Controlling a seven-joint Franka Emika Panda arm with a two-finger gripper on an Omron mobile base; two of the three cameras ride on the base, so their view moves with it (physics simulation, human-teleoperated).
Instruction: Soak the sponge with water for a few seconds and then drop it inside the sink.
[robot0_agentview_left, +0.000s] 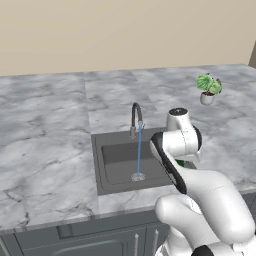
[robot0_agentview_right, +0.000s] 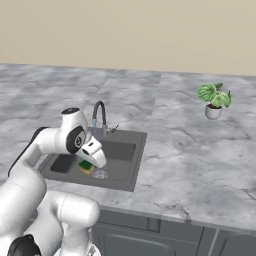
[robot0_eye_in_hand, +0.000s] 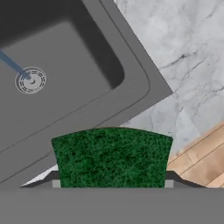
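The two-finger gripper (robot0_eye_in_hand: 111, 186) is clamping the flat green-and-yellow sponge (robot0_eye_in_hand: 111, 157) between its fingertips, above the dark grey sink (robot0_eye_in_hand: 131, 74).

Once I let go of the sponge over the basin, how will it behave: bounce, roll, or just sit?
The sponge is a flat block, so it will probably land and stay put rather than roll. It bulges between the hand's fingers, so it looks soft and light. The water is running into the sink, so it may get heavier and slicker.

Rough, fibrous green scouring face on the sponge (robot0_eye_in_hand: 111, 157), matt all over. The sink (robot0_agentview_left: 111, 165) looks matt dark grey, its faucet (robot0_agentview_left: 135, 117) dull grey metal. Polished grey marble on the table (robot0_agentview_left: 45, 130).
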